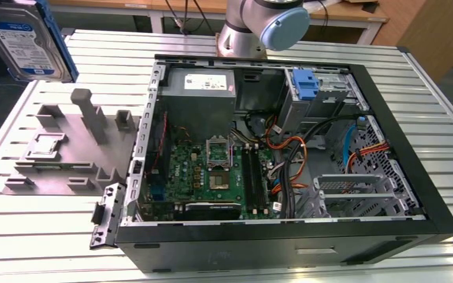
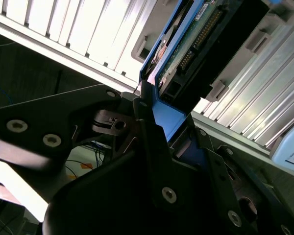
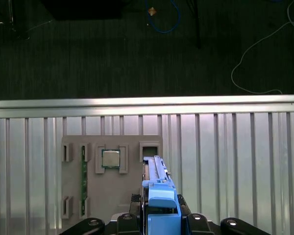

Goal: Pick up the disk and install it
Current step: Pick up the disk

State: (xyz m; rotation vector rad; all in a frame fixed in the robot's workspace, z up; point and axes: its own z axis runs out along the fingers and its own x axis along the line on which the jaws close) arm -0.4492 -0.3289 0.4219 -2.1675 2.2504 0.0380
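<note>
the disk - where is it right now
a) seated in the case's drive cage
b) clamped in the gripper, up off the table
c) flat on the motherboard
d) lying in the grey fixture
B: the exterior view shows the disk up in the air, clear of the grey fixture, and in the first wrist view the gripper is shut on its blue frame.

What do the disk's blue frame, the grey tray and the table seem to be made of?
The blue frame of the disk: likely moulded plastic, matte, evenly coloured. The grey tray: probably plastic, dull uniform grey with blocky posts. The table: apparently aluminium, ribbed slats with a bright brushed sheen.
</note>
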